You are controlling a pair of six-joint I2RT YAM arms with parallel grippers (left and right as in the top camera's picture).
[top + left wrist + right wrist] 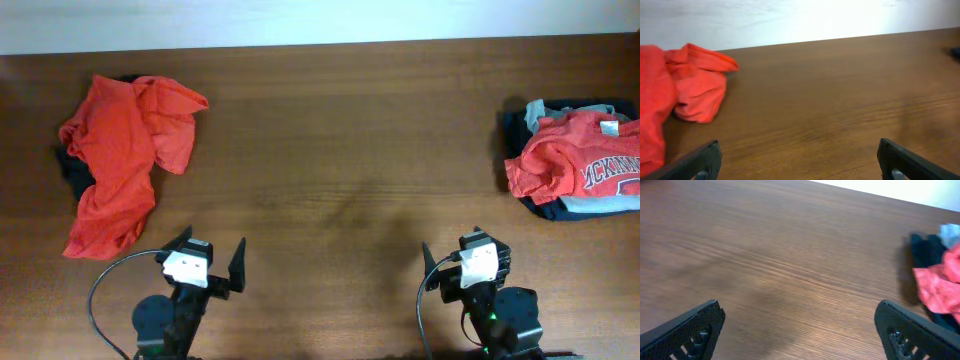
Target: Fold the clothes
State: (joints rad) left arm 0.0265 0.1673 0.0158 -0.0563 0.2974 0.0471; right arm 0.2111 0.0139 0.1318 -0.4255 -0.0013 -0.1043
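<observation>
A crumpled orange-red T-shirt lies in a heap at the table's far left, with a bit of black garment showing under its left edge. It also shows in the left wrist view. My left gripper is open and empty, near the front edge, just right of the heap's lower end. My right gripper is open and empty at the front right. Both wrist views show wide-apart fingers over bare wood: the left gripper and the right gripper.
At the far right sits a stack of clothes: a red shirt with white lettering on top of grey and black garments. Its edge shows in the right wrist view. The brown wooden table ends at a white wall behind.
</observation>
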